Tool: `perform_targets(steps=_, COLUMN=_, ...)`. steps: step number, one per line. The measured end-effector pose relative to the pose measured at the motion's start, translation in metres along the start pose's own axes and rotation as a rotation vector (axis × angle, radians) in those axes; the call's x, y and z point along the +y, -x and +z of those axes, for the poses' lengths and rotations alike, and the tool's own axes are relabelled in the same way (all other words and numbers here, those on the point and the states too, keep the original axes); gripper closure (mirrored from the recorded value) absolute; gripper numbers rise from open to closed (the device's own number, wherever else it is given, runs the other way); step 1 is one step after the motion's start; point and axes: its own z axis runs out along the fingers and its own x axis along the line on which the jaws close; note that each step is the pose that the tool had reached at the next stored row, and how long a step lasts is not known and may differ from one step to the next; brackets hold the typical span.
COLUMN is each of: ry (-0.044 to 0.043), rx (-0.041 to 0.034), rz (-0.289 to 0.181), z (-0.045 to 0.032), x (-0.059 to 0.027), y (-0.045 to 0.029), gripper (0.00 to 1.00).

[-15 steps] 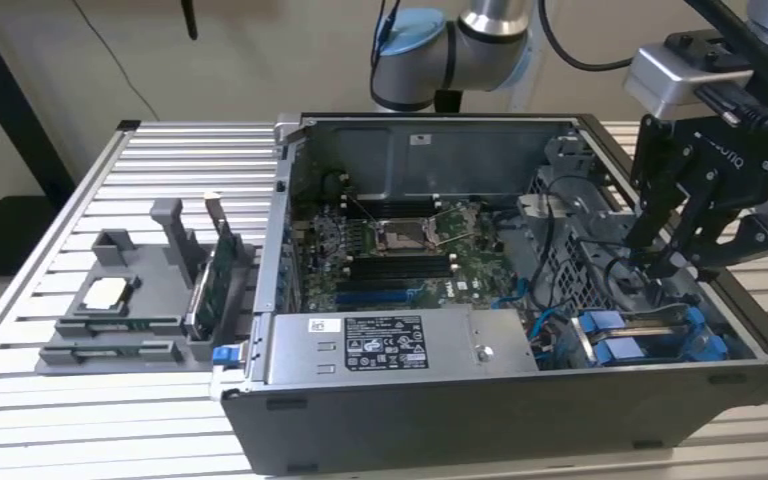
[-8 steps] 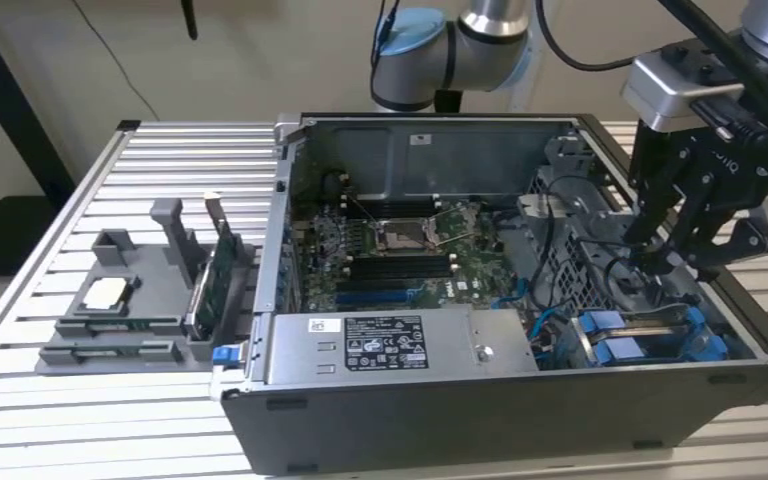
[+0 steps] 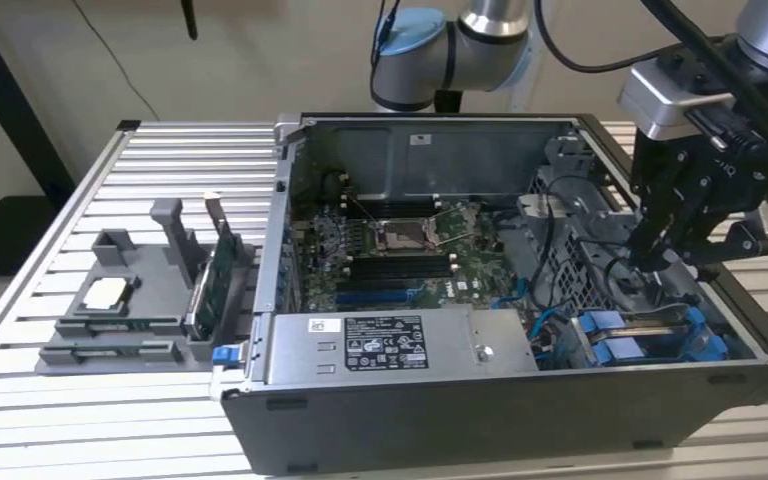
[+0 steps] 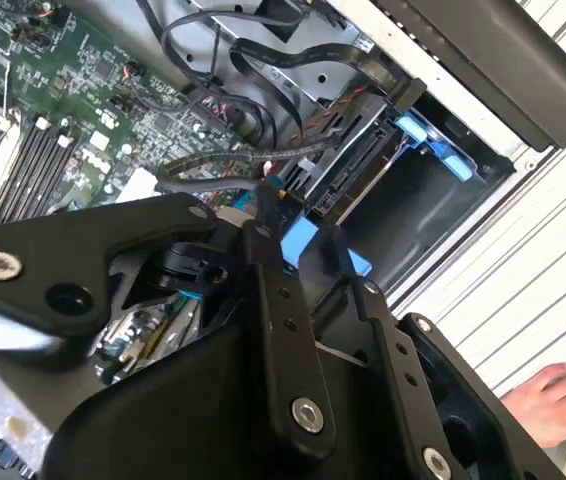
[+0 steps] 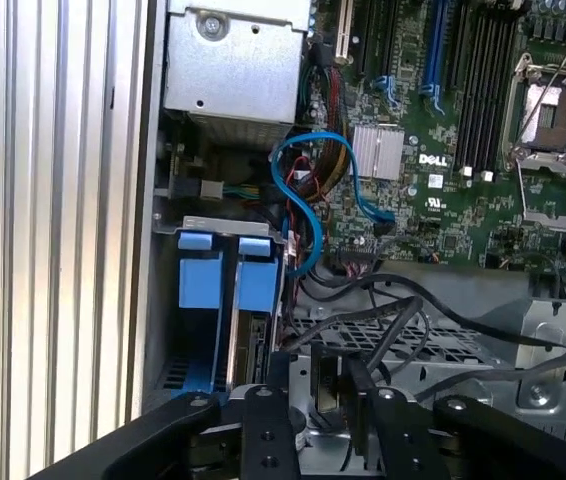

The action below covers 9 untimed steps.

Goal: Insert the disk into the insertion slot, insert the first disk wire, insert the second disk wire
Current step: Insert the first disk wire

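Exterior view: pincer (image 3: 660,258), its grip impossible to tell, hangs at three o'clock in the computer case (image 3: 491,425), apparently to wire the disk (image 3: 622,340).

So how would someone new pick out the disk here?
Find the open computer case on the slatted table. In its near corner on the exterior view's right, beside the grey labelled power box and near the gripper, sits the disk. Its bright blue frame sets it apart from the grey box beside it.
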Motion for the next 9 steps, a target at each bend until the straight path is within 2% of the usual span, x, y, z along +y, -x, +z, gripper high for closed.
perform_targets(steps=1, ry=-0.0003, rx=-0.0002, rz=0.000, z=0.0001, x=0.0002, y=0.0000, gripper=0.69)
perform_targets(steps=9, ry=-0.0008, rx=-0.0006, rz=0.000, z=0.0000, x=0.0042, y=0.0003, gripper=0.69)
